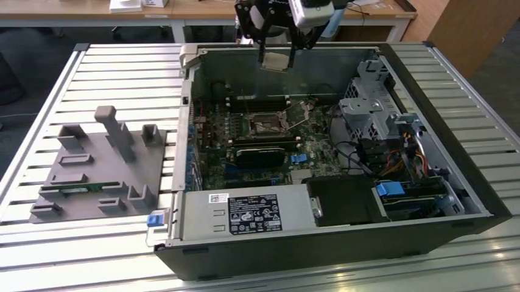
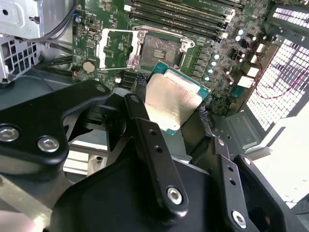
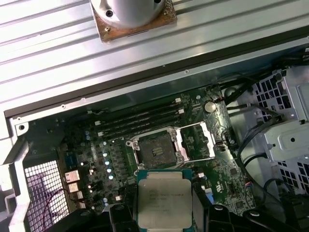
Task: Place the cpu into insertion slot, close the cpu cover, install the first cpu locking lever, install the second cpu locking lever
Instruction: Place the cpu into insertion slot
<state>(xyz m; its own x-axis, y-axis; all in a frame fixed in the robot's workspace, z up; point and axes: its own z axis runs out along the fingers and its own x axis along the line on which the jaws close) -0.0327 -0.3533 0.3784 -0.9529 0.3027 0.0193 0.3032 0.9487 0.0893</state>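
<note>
My gripper point(image 1: 276, 52) hangs over the board in the open computer case point(image 1: 455, 91), shut on the cpu point(image 1: 276, 61). The cpu point(image 2: 174, 101) point(image 3: 164, 198) is a pale silvery square on a green edge, pinched by its sides between the two black fingers point(image 2: 145, 130). On the green board below, the insertion slot point(image 1: 264, 125) point(image 2: 161, 48) point(image 3: 155, 150) lies bare with its dark centre showing. The cpu cover point(image 2: 116, 46) point(image 3: 198, 140), a silvery frame, is swung open beside the slot. The cpu is well above the slot and touches nothing in the case.
A grey fixture block point(image 1: 97, 164) sits on the slatted table point(image 1: 122, 73) at the exterior view's left. Inside the case are a power supply point(image 1: 243, 213), a metal drive cage point(image 1: 366, 109), cables point(image 1: 366, 158) and a black ribbed block point(image 1: 260, 155) near the slot.
</note>
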